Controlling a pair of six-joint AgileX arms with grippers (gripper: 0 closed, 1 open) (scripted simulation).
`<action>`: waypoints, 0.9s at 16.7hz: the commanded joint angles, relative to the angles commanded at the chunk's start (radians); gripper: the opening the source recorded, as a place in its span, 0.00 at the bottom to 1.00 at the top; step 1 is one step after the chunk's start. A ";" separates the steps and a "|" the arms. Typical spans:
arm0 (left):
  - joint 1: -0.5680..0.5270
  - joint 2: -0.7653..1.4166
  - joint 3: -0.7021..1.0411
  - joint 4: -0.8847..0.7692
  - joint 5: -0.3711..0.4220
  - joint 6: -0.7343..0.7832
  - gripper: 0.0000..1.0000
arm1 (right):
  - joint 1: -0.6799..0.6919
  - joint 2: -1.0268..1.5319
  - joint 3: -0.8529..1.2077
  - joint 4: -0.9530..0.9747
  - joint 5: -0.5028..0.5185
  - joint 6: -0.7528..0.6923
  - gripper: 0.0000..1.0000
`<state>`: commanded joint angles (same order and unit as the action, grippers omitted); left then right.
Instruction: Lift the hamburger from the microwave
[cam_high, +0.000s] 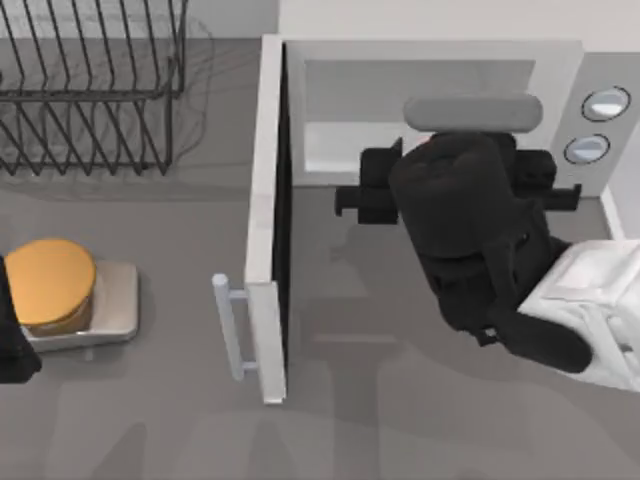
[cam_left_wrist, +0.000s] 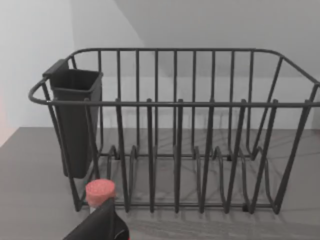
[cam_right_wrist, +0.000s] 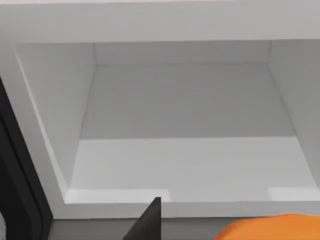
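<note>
The white microwave stands at the back right with its door swung wide open. In the right wrist view its cavity is bare. My right gripper hovers at the cavity's mouth, under the dark wrist. The hamburger is an orange sliver close beside one dark finger, outside the cavity. A matte grey rounded tray pokes out just beyond the wrist. The gripper looks shut on the hamburger. My left arm is parked at the table's left edge, one finger set wide of centre.
A black wire rack with a dark cup fills the back left. A second round orange burger sits on a shiny silver square tray at the left. The door's white bar handle juts toward the left.
</note>
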<state>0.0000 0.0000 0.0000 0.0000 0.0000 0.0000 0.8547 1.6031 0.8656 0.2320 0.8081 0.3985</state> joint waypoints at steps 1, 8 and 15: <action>0.000 0.000 0.000 0.000 0.000 0.000 1.00 | 0.009 -0.025 -0.019 -0.021 0.006 0.008 0.00; 0.000 0.000 0.000 0.000 0.000 0.000 1.00 | 0.012 -0.023 -0.034 -0.020 0.010 0.014 0.00; 0.000 0.000 0.000 0.000 0.000 0.000 1.00 | 0.021 0.237 -0.130 0.351 0.020 0.019 0.00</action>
<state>0.0000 0.0000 0.0000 0.0000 0.0000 0.0000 0.8757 1.8403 0.7355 0.5825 0.8285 0.4178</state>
